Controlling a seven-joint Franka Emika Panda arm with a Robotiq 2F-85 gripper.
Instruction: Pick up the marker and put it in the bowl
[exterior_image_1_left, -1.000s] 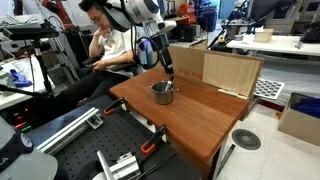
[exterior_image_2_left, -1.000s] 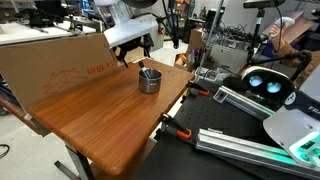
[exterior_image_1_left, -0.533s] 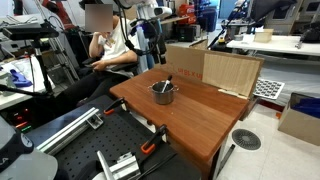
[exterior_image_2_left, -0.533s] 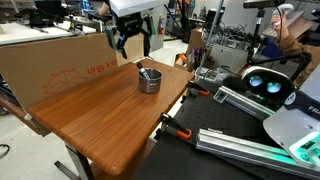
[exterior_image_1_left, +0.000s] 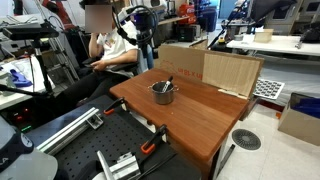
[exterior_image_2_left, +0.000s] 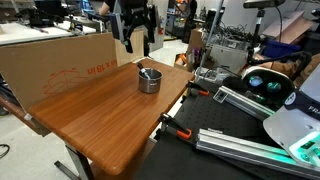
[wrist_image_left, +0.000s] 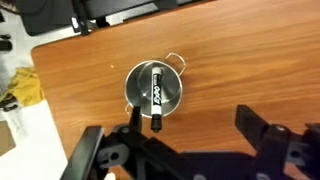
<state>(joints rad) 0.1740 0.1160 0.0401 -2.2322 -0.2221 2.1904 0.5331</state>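
1. Fingers: black, blocky and angular. They are spread wide with nothing between them, and bare wood shows through the gap in the wrist view.
2. Gripper: hangs high above the table, well clear of the bowl. In both exterior views it sits up near the top of the frame, pointing down.
3. Marker: a slim stick with a white barrel with a black label, pale lettering along it and a dark cap end. It lies inside the bowl, slanted across it, with one end leaning over the rim. In both exterior views its tip pokes above the rim.
4. Bowl: round, shiny steel, with straight sides and a dark inside. A thin wire loop sticks out at the rim. It stands upright on the table.
5. Table: reddish-brown wood with a smooth surface, visible grain and rounded corners.
6. Cardboard sheet: brown with red print, and flat, standing along the table's far edge, near the bowl but apart from it.
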